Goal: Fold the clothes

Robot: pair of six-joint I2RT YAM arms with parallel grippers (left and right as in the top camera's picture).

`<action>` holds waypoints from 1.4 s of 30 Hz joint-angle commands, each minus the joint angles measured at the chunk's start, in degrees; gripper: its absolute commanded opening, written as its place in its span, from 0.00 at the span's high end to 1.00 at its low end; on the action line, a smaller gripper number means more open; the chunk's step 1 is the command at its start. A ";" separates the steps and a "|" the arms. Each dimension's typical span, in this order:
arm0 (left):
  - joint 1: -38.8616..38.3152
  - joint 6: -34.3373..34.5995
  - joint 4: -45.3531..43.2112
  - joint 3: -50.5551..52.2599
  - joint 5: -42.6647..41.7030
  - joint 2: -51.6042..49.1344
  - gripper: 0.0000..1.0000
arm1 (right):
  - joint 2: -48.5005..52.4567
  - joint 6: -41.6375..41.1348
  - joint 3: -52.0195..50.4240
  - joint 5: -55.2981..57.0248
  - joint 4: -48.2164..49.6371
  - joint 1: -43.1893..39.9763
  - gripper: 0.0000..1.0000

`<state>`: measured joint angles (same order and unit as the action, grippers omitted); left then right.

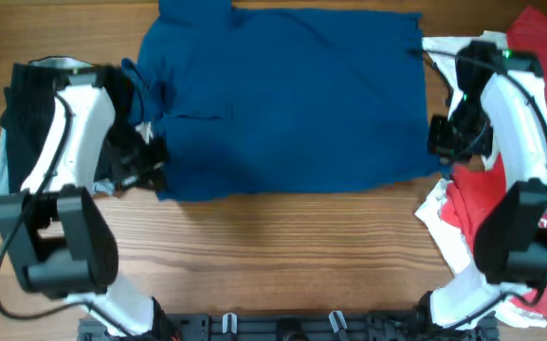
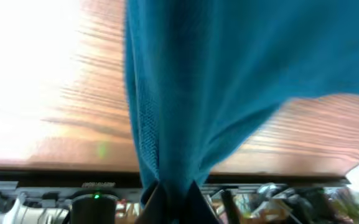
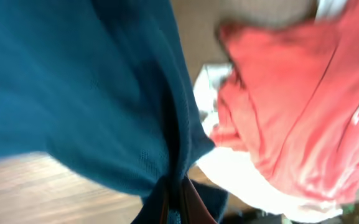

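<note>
- My left hand and right hand each pinch the shirt by its near edge.
- I'd lift both evenly, holding the edge taut above the surface.

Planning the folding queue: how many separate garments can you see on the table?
5: blue shirt spread in the middle, black garment with a light blue garment under it at the left edge, red garment and white garment piled at the right edge. More may hide in those piles.
</note>
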<state>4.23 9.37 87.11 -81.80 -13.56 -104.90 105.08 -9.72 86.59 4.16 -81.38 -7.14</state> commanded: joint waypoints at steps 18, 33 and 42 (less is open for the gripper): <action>0.15 16.81 -8.81 18.01 8.70 34.82 0.96 | -22.58 -2.84 -15.98 -0.39 3.67 -4.74 0.96; 0.15 21.14 -44.39 18.05 8.87 15.63 0.96 | -8.74 2.27 -16.00 -5.73 32.20 -4.72 0.96; 0.15 21.16 -55.67 18.05 10.03 8.50 0.96 | -3.43 3.72 -16.00 -9.55 42.95 -4.72 0.96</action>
<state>4.23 29.93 33.61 -63.66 -4.91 -96.12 100.07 -7.81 70.63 -2.39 -40.12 -11.57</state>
